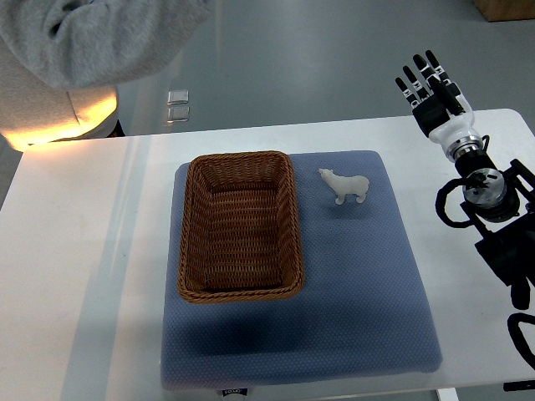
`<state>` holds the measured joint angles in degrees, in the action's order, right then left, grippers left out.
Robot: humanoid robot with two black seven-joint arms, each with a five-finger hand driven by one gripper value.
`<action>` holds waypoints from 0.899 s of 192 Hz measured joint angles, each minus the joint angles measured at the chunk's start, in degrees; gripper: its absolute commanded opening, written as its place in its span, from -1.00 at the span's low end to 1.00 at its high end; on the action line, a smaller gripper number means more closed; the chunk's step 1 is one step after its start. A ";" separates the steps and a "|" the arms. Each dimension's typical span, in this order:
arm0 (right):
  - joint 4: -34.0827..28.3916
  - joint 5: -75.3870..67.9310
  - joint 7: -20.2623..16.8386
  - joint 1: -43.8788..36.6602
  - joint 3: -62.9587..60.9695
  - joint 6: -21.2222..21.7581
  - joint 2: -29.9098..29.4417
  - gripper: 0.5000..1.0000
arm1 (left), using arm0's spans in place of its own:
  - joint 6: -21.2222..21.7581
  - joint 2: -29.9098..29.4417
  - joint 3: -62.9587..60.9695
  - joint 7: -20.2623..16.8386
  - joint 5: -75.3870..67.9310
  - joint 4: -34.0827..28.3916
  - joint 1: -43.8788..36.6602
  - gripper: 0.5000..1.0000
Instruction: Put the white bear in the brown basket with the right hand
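Observation:
A small white bear stands upright on the blue mat, just right of the brown wicker basket. The basket holds nothing. My right hand is raised at the far right edge of the table, well to the right of and beyond the bear. Its fingers are spread and straight and it holds nothing. The left arm does not show.
The mat lies on a white table. A person in a grey top stands at the far left corner of the table. Grey floor lies beyond the table's far edge.

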<state>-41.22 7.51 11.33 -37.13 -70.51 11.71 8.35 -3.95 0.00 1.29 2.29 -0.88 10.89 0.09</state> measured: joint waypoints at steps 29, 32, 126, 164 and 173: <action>0.00 0.04 0.00 0.04 0.02 -0.02 0.00 0.69 | 0.00 0.00 -0.03 -0.01 0.00 0.01 0.00 1.00; 0.00 0.04 0.00 0.04 0.02 -0.02 0.00 0.69 | 0.00 0.00 -0.03 -0.01 0.00 0.01 0.00 1.00; -0.96 6.63 -0.45 -2.65 5.95 0.22 4.89 0.69 | 0.00 0.00 0.04 -0.09 0.00 -0.06 0.08 1.00; -2.79 20.92 -7.02 -9.80 19.04 1.13 13.63 0.69 | -0.25 0.00 0.07 -0.09 -0.10 0.53 0.13 1.00; -3.63 25.06 -9.04 -12.11 22.98 2.32 15.88 0.69 | -0.47 0.00 0.05 -0.09 -0.18 0.70 0.28 1.00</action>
<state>-44.85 32.56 2.29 -49.24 -47.53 14.04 24.23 -4.42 0.00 1.34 2.20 -1.06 11.59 0.37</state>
